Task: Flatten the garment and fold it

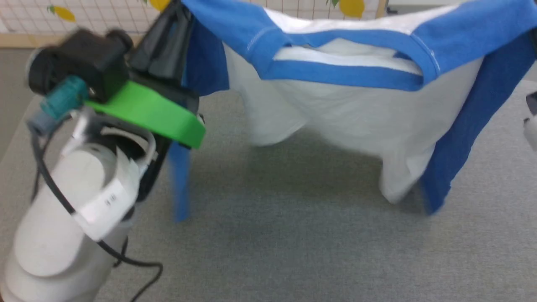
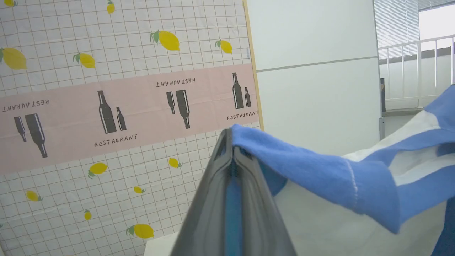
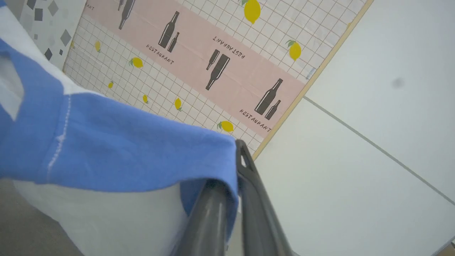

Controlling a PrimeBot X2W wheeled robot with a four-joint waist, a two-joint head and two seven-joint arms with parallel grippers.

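The garment (image 1: 344, 113) is a white T-shirt with bright blue sleeves and blue neckline trim, held up in the air and stretched between both arms above the grey surface. Its white body and both blue sleeves hang down. My left gripper (image 1: 178, 19) is at the upper left, shut on the blue shoulder cloth; the left wrist view shows the dark fingers (image 2: 217, 185) pinching blue fabric (image 2: 309, 174) between them. In the right wrist view my right gripper (image 3: 239, 149) is shut on the other blue shoulder (image 3: 124, 149), the cloth draped over its fingers.
A grey carpeted surface (image 1: 293, 251) lies under the hanging shirt. My pale left forearm (image 1: 75, 197) with its green bracket and black cable takes up the lower left. A lemon-and-bottle patterned screen (image 2: 106, 106) and a white wall (image 2: 320, 89) stand behind.
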